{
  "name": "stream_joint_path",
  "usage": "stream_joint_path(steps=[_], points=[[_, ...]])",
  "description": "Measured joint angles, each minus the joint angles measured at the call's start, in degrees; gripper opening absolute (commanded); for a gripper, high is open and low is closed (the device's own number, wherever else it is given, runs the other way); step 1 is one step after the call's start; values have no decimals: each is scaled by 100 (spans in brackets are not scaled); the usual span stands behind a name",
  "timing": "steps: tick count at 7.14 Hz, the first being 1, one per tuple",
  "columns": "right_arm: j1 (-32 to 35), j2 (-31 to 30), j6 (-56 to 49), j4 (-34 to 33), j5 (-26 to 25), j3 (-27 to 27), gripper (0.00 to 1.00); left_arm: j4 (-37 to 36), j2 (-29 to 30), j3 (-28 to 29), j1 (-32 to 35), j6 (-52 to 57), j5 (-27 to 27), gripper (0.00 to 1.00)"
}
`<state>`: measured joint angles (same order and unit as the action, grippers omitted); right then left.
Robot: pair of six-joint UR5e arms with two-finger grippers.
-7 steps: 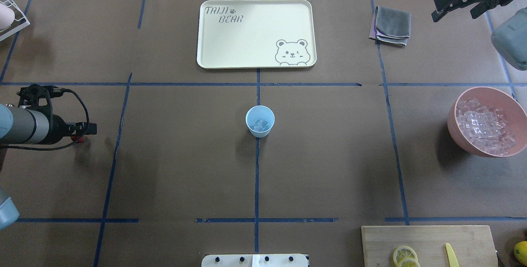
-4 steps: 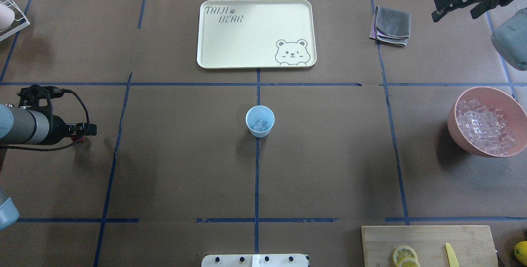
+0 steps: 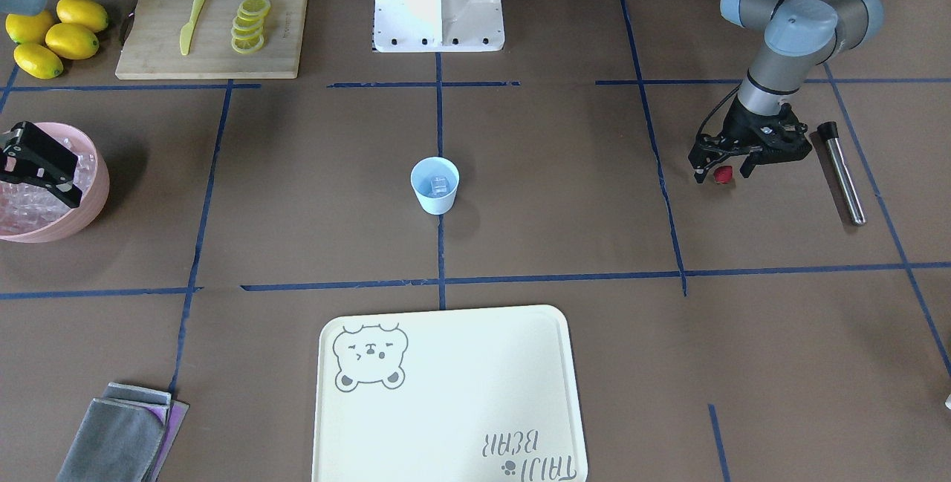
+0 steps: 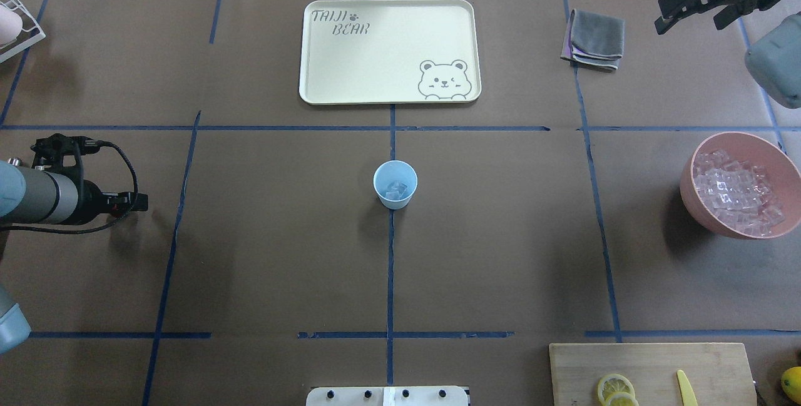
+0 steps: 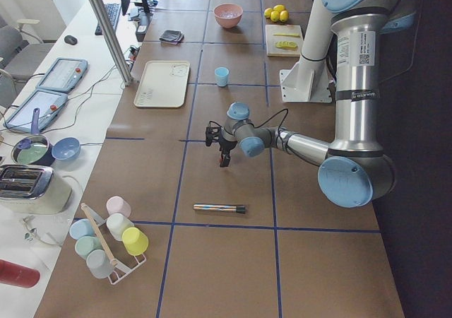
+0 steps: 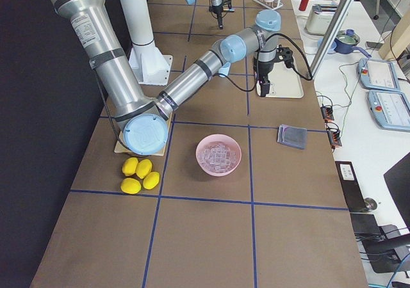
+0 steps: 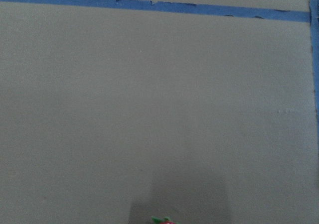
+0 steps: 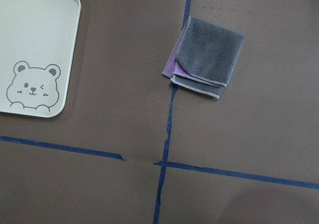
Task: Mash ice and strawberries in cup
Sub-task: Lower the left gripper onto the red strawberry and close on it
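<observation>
The pale blue cup (image 4: 395, 184) (image 3: 435, 185) stands upright at the table's middle with a few ice cubes (image 4: 396, 191) in it. The small red strawberry (image 3: 722, 174) lies on the table far to the robot's left. It shows at the bottom edge of the left wrist view (image 7: 164, 220). My left gripper (image 3: 721, 168) (image 4: 128, 203) hangs low over it, open, with one fingertip on each side of the berry. My right gripper (image 4: 687, 25) is open and empty, high at the far right beyond the pink bowl.
A pink bowl (image 4: 688, 187) full of ice sits at the right. A metal rod (image 3: 841, 172) lies just outside the left gripper. The cream tray (image 4: 388, 90), grey cloth (image 4: 596, 38), cutting board (image 4: 651, 356) with lemon slices and knife, and whole lemons (image 3: 52, 36) ring the table.
The left gripper has shifted slightly and now covers the strawberry from above, so its red barely shows overhead. The right arm has hardly moved.
</observation>
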<state>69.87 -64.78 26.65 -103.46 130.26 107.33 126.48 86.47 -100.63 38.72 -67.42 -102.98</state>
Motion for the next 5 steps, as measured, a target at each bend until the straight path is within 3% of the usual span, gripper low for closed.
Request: stream_joint_path(steps=[1, 2, 4, 5], points=[[-4, 0, 4, 1, 0, -1, 100, 0, -1, 10, -2, 1, -2, 81], [-13, 1, 10, 1, 0, 0, 100, -1, -4, 11, -4, 3, -3, 66], [-32, 10, 25, 1, -3, 8, 100, -1, -33, 1, 0, 9, -9, 18], [-53, 17, 57, 4, -4, 16, 100, -1, -75, -24, 3, 14, -11, 5]])
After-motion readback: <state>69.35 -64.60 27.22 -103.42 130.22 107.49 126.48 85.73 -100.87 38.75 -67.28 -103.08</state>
